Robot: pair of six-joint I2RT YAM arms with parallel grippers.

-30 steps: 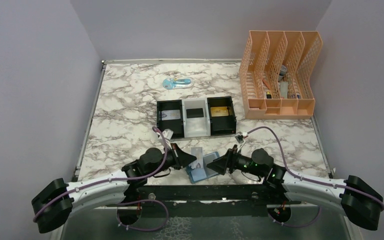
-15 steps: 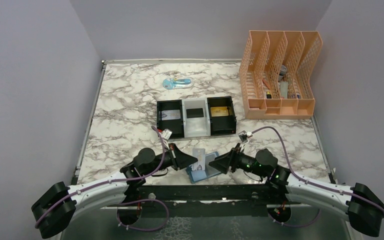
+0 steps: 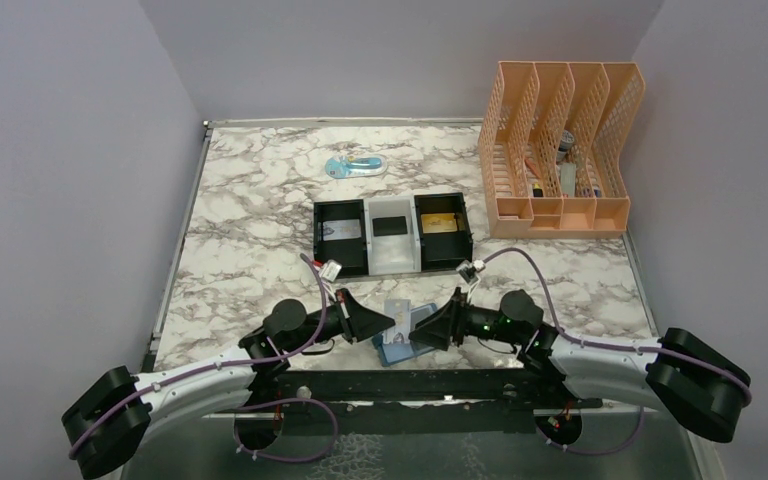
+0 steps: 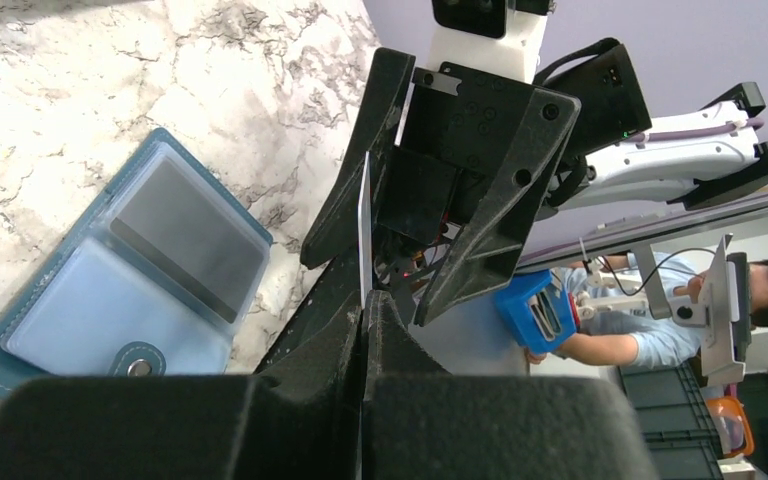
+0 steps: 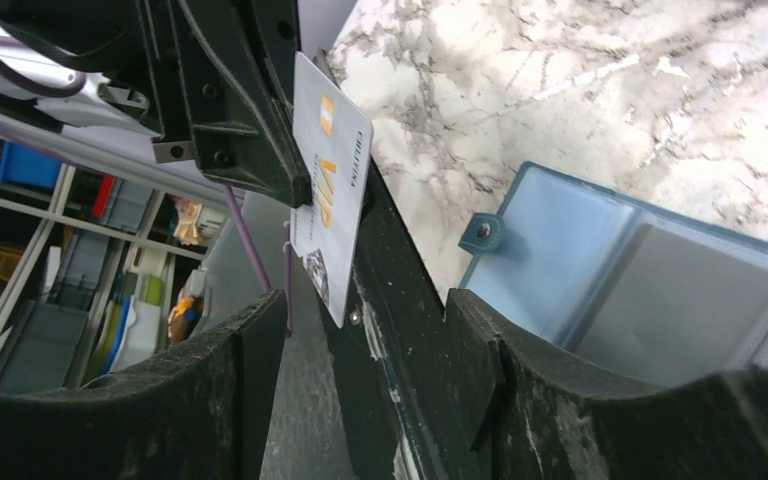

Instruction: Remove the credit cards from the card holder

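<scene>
1. Card holder lies open and flat at the near edge of the marble table, between both grippers, with its clear sleeves facing up.
2. Left gripper is clamped on a white VIP card, held level above the holder.
3. Right gripper faces that card with its jaws spread, gripping nothing.
4. Farther back, a black-and-white three-compartment tray has a card in each compartment.
5. A peach file rack stands at the far right.

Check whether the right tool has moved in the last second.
Yes. The right tool slid left, toward the card in the left tool, judged against the tray.
</scene>
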